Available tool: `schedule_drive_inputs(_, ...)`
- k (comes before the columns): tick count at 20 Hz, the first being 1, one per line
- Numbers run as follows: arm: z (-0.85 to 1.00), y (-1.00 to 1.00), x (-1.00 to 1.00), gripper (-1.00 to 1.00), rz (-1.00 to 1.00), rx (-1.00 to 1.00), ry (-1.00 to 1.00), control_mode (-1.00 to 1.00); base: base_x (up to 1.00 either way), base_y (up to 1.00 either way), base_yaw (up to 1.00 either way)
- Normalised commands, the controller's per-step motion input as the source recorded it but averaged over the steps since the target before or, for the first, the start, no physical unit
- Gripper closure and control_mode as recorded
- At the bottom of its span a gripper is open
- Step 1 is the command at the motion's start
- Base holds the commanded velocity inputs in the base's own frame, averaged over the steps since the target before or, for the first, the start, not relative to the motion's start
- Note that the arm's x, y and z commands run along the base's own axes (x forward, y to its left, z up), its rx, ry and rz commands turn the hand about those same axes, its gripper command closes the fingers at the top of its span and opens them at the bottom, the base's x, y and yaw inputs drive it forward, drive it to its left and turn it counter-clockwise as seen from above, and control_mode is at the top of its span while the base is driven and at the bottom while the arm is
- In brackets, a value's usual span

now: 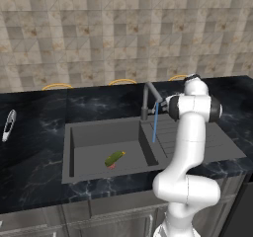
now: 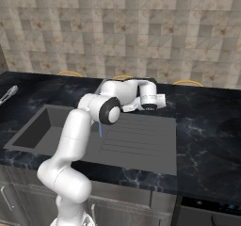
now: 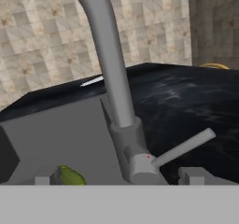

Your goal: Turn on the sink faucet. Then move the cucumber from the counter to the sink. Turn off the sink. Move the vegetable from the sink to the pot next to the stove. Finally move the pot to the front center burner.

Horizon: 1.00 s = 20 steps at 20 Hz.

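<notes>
Tiled beige wall runs behind the black marble worktop (image 1: 34, 152) you are working at, with the grey sink (image 1: 99, 137) set into it and a ribbed drainboard (image 2: 136, 140) on its right side. You can see the cucumber (image 1: 114, 158) lying on the floor of the basin, near the front wall and right of the middle; from the hand camera its green end (image 3: 71, 176) peeks up at the lower left. The faucet (image 1: 148, 98) stands at the back edge of the sink, between basin and drainboard, and a thin blue stream of water (image 1: 155, 122) falls from its spout. Your pincer (image 3: 120, 178) is open, its two tips spread wide on either side of the faucet base, which sits right in front of the hand. The faucet's lever (image 3: 184, 146) sticks out to the right and slightly upward in the hand camera, above the right fingertip (image 3: 192, 176) and not touching it. Far to the left on the worktop, well apart from the sink, lies a slim white utensil (image 1: 8, 124). From the right base camera, your arm reaches across the drainboard toward the back wall.
</notes>
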Motion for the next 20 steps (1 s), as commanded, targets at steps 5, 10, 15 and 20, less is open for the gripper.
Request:
schedule_drive_inputs(5, 0.0, 0.03, 0.14, -1.0, -0.02, -0.01, 0.0, -1.0, 0.0, 0.0, 0.0)
schedule_drive_inputs(10, 0.0, 0.1, 0.06, -1.0, 0.0, 0.0, 0.0, -1.0, 0.0, 0.0, 0.0)
schedule_drive_inputs(15, 0.0, 0.21, 0.0, -1.0, 0.0, -0.01, 0.0, -1.0, 0.0, 0.0, 0.0)
schedule_drive_inputs(20, 0.0, 0.22, 0.0, -1.0, 0.0, -0.01, 0.0, -1.0, 0.0, 0.0, 0.0)
